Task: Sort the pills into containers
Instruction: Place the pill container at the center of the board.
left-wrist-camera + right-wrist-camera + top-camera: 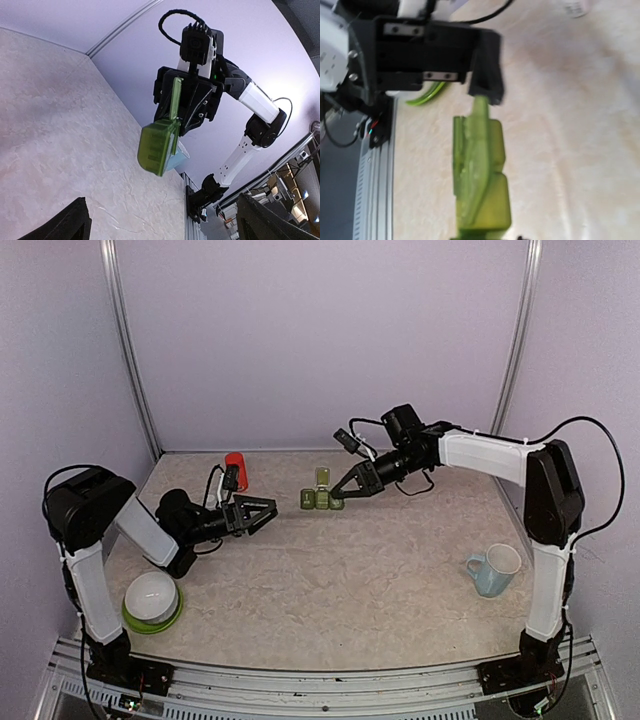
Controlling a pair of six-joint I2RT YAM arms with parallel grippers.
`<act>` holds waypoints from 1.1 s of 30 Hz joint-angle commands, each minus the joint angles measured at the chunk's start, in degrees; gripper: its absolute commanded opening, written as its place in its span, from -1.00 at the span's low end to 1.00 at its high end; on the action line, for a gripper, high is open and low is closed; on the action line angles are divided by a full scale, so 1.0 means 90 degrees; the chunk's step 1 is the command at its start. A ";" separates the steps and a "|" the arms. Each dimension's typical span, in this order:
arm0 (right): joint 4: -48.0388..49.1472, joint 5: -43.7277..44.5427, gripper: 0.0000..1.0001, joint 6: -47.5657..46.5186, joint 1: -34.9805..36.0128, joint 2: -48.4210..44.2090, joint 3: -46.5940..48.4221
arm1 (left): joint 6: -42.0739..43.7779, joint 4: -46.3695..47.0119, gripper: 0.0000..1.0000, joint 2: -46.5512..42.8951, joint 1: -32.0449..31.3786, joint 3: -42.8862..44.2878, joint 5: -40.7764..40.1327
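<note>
Top external view. Near the table's (350, 585) near edge, a white bowl (151, 592) is seen at left and a mug (494, 570) at right. Farther back, the left gripper (268, 514) is shown wide open. Toward the middle of the far edge, the containers (321, 499) are pinched, apparently by the right-hand compartment, in the closed right gripper (338, 494).

Pale lilac walls (320, 340) on three sides, plain, evenly lit. Slim metal posts (128, 350) at the rear corners. Desk (350, 580) top beige, marbled; aluminium rail (320, 678) along its near edge.
</note>
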 commanded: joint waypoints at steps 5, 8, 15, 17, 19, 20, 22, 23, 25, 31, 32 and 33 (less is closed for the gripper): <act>0.0633 0.0107 -0.77 0.0835 -0.0628 0.0485 -0.0006 | 0.0175 0.0056 0.98 -0.0167 0.0079 -0.0102 -0.0339; 0.0663 0.0072 -0.77 0.0903 -0.0721 0.0744 0.0115 | 0.0177 0.0056 0.98 -0.0192 0.0081 -0.0113 -0.0364; 0.0676 -0.0077 -0.75 0.0968 -0.0809 0.1446 0.0416 | 0.0126 0.0144 0.98 -0.0154 0.0089 -0.0113 -0.0325; 0.0658 -0.0137 -0.75 0.0978 -0.0842 0.1636 0.0479 | 0.0130 0.0154 0.98 -0.0153 0.0091 -0.0112 -0.0324; 0.0683 -0.0146 -0.75 0.0995 -0.0859 0.1779 0.0499 | 0.0119 0.0153 0.97 -0.0150 0.0089 -0.0113 -0.0318; 0.0708 -0.0147 -0.75 0.1000 -0.0863 0.1839 0.0509 | 0.0115 0.0154 0.98 -0.0149 0.0089 -0.0113 -0.0315; 0.0725 -0.0096 -0.75 0.1027 -0.0859 0.1948 0.0538 | 0.0114 0.0163 0.97 -0.0135 0.0093 -0.0104 -0.0301; 0.0729 -0.0070 -0.74 0.1037 -0.0863 0.1998 0.0542 | 0.0114 0.0163 0.98 -0.0132 0.0092 -0.0103 -0.0301; 0.0737 -0.0004 -0.74 0.1051 -0.0859 0.2064 0.0570 | 0.0105 0.0171 0.98 -0.0117 0.0089 -0.0103 -0.0301; 0.0630 0.0204 -0.72 0.1091 -0.0938 0.2258 0.0668 | 0.0094 0.0198 0.98 -0.0105 0.0089 -0.0103 -0.0310; 0.0567 0.0305 -0.72 0.1064 -0.0955 0.2323 0.0723 | 0.0094 0.0202 0.98 -0.0100 0.0089 -0.0103 -0.0305; 0.0503 0.0330 -0.72 0.1064 -0.0981 0.2366 0.0753 | 0.0094 0.0203 0.98 -0.0100 0.0091 -0.0103 -0.0306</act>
